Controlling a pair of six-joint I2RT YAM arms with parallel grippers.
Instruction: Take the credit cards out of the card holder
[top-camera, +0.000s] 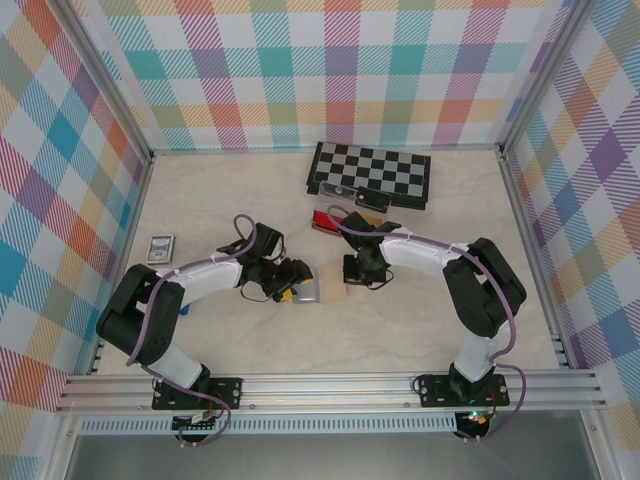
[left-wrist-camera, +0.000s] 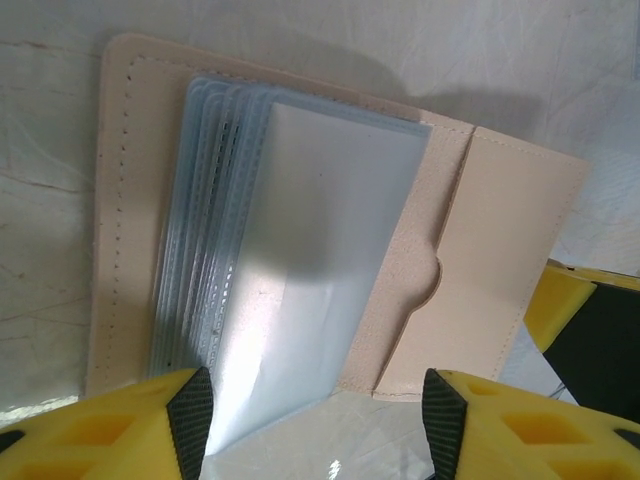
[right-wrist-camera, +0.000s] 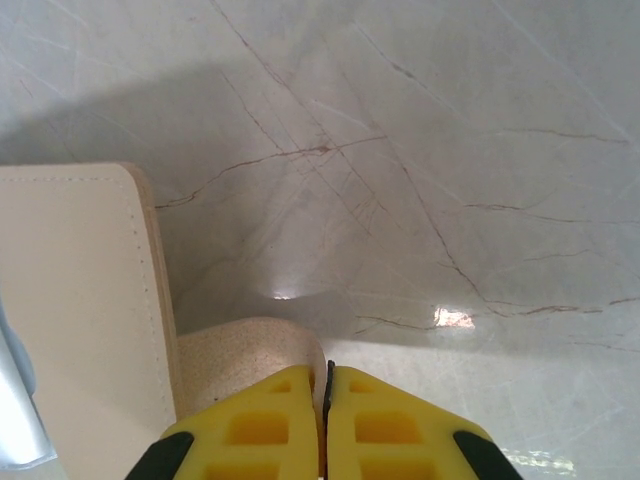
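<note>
Holder (left-wrist-camera: 130, 200) lies open on the bench (right-wrist-camera: 450, 150), dead ahead of my left fingers (left-wrist-camera: 190, 420), spread wide below its sleeves (left-wrist-camera: 310, 260). The sleeves' long axis runs away from them. Right fingers (right-wrist-camera: 290, 420) closed at the tab (right-wrist-camera: 250, 355).

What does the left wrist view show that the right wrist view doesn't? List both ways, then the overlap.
Left wrist: the open left claw over the card holder, its fanned clear sleeves and inner slip pocket. Right wrist: the right claw shut on the holder's tab, with veined table beyond. Both: the card holder's tan cover and the marble table.
</note>
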